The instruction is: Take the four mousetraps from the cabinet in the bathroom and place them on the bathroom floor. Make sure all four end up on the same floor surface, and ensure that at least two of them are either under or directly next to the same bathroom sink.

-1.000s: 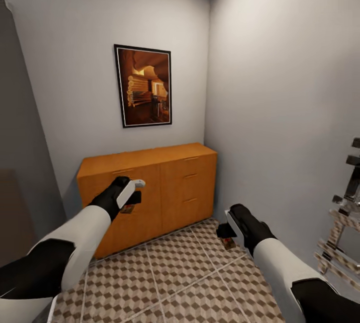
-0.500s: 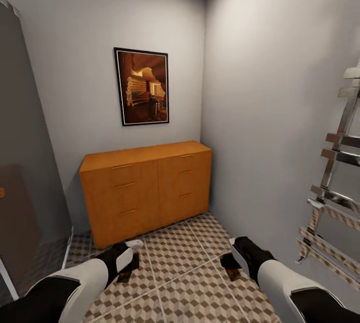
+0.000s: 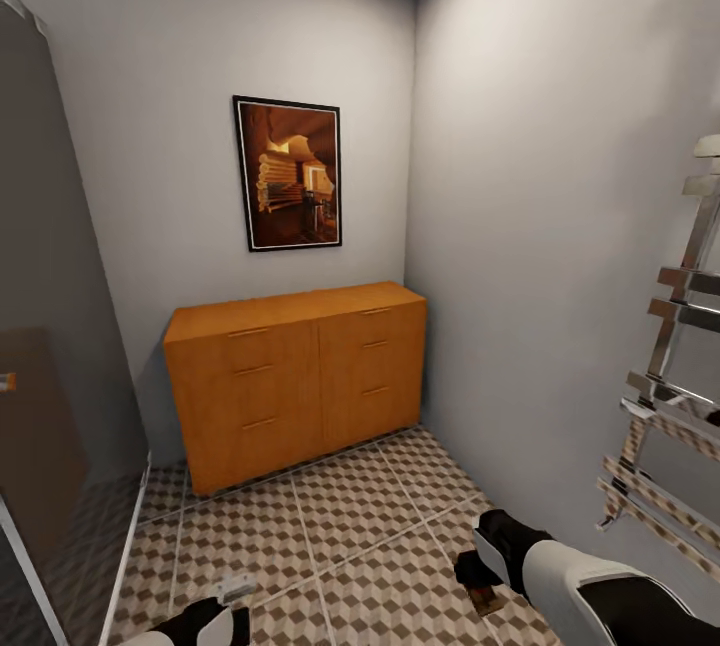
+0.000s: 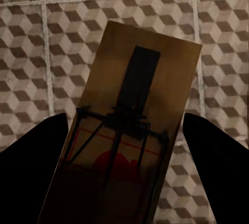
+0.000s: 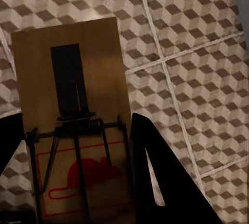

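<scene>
From the head, the closed orange-brown cabinet stands against the far wall on the cube-patterned bathroom floor, with both arms low at the frame's bottom. At the left wrist, the left gripper is clamped on a mousetrap above the tiles. At the right wrist, the right gripper pinches a second mousetrap over the floor.

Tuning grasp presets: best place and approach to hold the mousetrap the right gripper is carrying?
Grip the mousetrap across its two long edges at the red-marked end, coming in along its length from that end. The board is flat and narrow, so the right gripper's fingers can span its width, as they appear to now. That leaves the plain wooden end projecting towards the bathroom floor and keeps the fingers beside the wire.
</scene>
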